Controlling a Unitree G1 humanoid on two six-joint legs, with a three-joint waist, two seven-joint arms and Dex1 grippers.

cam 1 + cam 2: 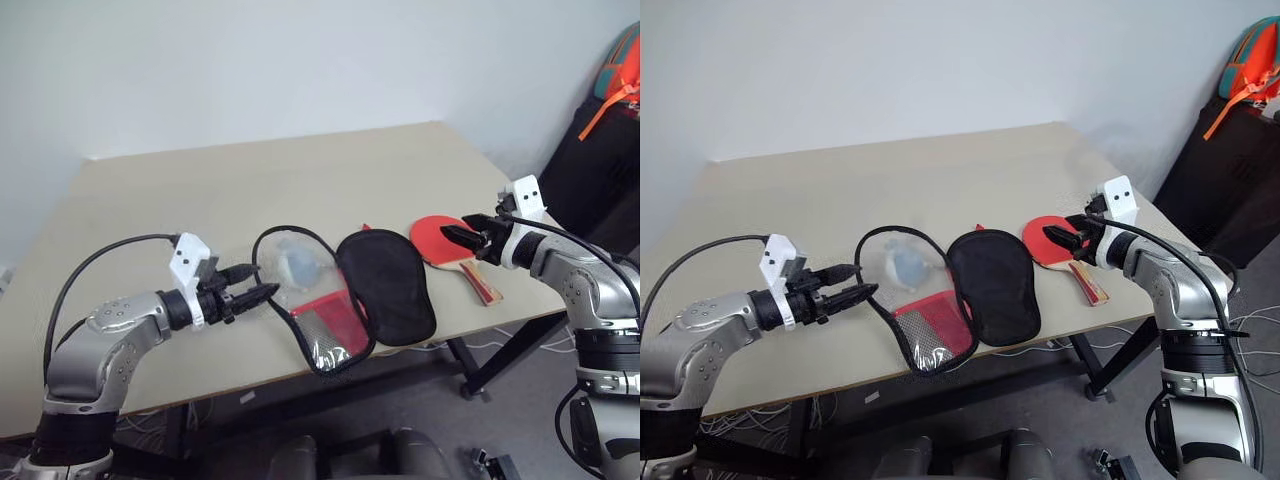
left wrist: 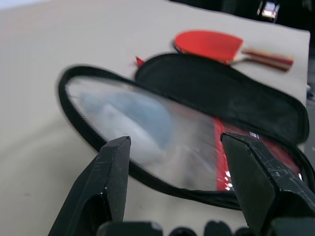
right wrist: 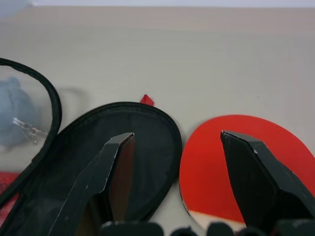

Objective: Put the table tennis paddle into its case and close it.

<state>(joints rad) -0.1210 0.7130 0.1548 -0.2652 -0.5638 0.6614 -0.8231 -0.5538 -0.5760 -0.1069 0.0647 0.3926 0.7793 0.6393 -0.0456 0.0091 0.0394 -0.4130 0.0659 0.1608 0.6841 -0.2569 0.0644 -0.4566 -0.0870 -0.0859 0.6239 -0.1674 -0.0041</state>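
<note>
At the table's near edge the case (image 1: 340, 290) lies unzipped and spread flat in two halves: a clear, silvery-lined half with a red panel toward the left, and a black-lined half toward the right. Neither half holds the paddle; a pale bluish shape shows through the clear lining, and what it is cannot be determined

Left gripper (image 1: 262, 284) hovers just beside the clear half's rim, fingers apart, nothing between them. Right gripper (image 1: 462, 234) sits over the round face of the table tennis paddle (image 1: 440, 240), fingers apart, not clamped on it; contact with the rubber cannot be confirmed

The paddle lies flat on the table (image 1: 250, 180) immediately right of the black half, near but not overlapping it, handle pointing toward the table's front right edge

Task status, as judged: opening of the case is complete. Remaining steps: grasp the paddle, move it onto one half with the handle aligned to the narrow end, fold the other half over, and run the zip closed. None of these has begun

Beyond the case, the tabletop is bare up to the wall
</note>
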